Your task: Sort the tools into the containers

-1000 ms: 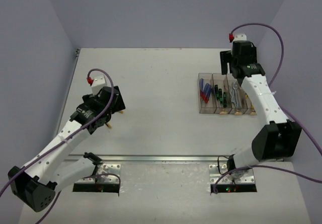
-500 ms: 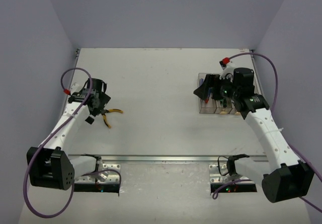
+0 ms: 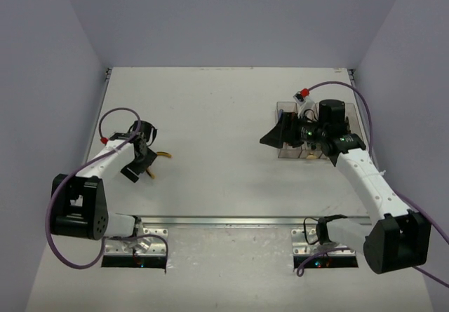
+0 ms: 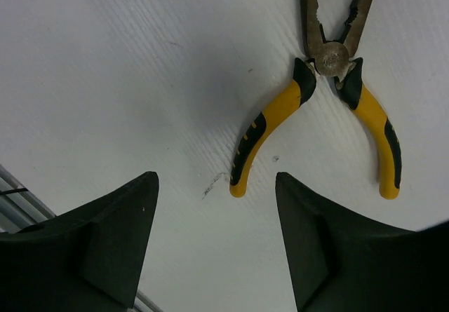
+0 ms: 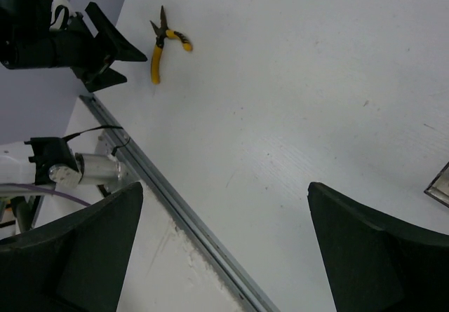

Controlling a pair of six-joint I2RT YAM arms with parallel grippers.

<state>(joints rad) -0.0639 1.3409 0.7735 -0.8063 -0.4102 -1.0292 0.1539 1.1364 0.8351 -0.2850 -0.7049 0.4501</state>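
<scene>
I can't read any text, brand or no. in any view. The pliers point(image 4: 331, 58) handles show only black grip ribs. The pivot is too blurred on the left wrist cam to tell if it's stamped.

Two arms of white links point(image 3: 368, 181) with black joints point(image 3: 396, 242). Behind black wedge-shaped fingers point(image 4: 105, 249), a purple cable point(image 3: 118, 109) ends in a red plug point(image 3: 105, 139).

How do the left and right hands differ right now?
The left black two-finger hand faces down, close over the yellow-handled pliers lying spread on the white table; the right black two-finger hand sits by the clear plastic bins, aimed across the table. The left fingers look closer together than the right's. Both are open and hold nothing.
</scene>
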